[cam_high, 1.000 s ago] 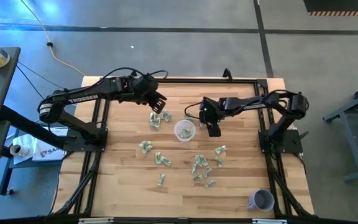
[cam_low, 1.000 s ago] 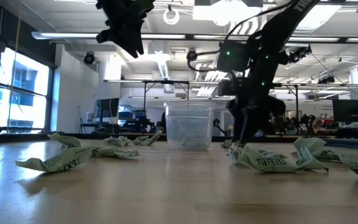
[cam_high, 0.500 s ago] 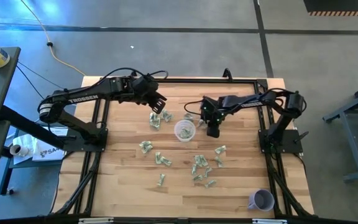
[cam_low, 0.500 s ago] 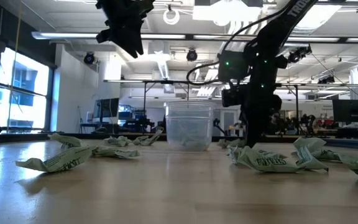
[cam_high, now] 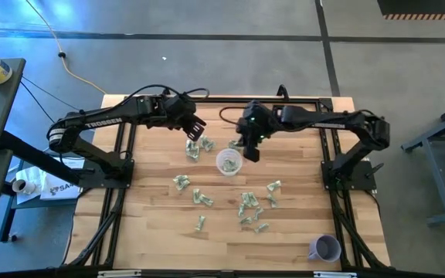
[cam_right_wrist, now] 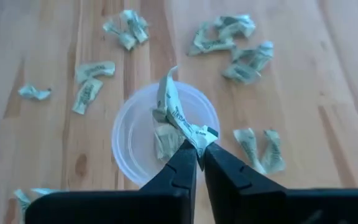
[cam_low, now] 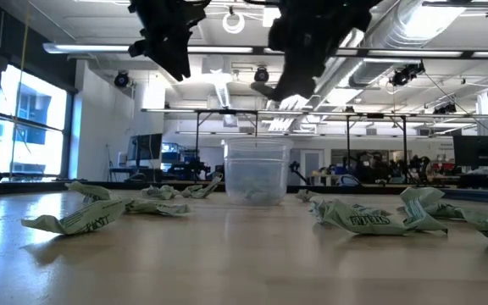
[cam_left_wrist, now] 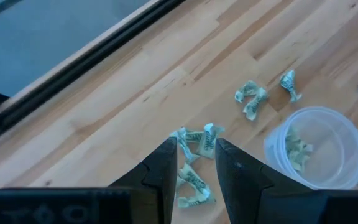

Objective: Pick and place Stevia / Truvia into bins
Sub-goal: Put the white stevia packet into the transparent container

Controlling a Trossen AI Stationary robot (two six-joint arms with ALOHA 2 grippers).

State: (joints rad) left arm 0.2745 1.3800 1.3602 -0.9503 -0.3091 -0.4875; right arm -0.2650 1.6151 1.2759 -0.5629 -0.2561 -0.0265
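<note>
Right now the right gripper (cam_right_wrist: 196, 149) hangs directly above the small round clear plastic cup (cam_right_wrist: 165, 142), its two dark fingers pinched tight on one crumpled green-and-white paper sweetener packet (cam_right_wrist: 178, 118). In the right wrist view the packet sticks out past the fingertips and lies over the cup's mouth, with a few packets already lying inside the cup (cam_right_wrist: 164, 138). From overhead, this gripper (cam_high: 249, 148) sits just beside the cup (cam_high: 229, 162), toward the far side of the pale wooden counter (cam_high: 300, 232), at the end of the right arm reaching in from the right edge. In the low view it (cam_low: 299, 72) is raised well above the cup (cam_low: 257, 171).

The left gripper (cam_high: 195, 127) hovers over the far left part of the counter, near a small cluster of loose packets (cam_high: 198, 147). Its fingers (cam_left_wrist: 164, 171) stand partly apart with nothing between them; in the left wrist view a few crumpled packets (cam_left_wrist: 194, 158) lie on the wood beyond the tips, and the clear cup (cam_left_wrist: 316, 146) shows farther off.

More green-and-white packets (cam_high: 249, 207) are scattered across the middle of the counter, nearer than the cup. An opaque lavender-purple cup (cam_high: 325, 249) stands upright near the near right corner, well apart from everything else.
</note>
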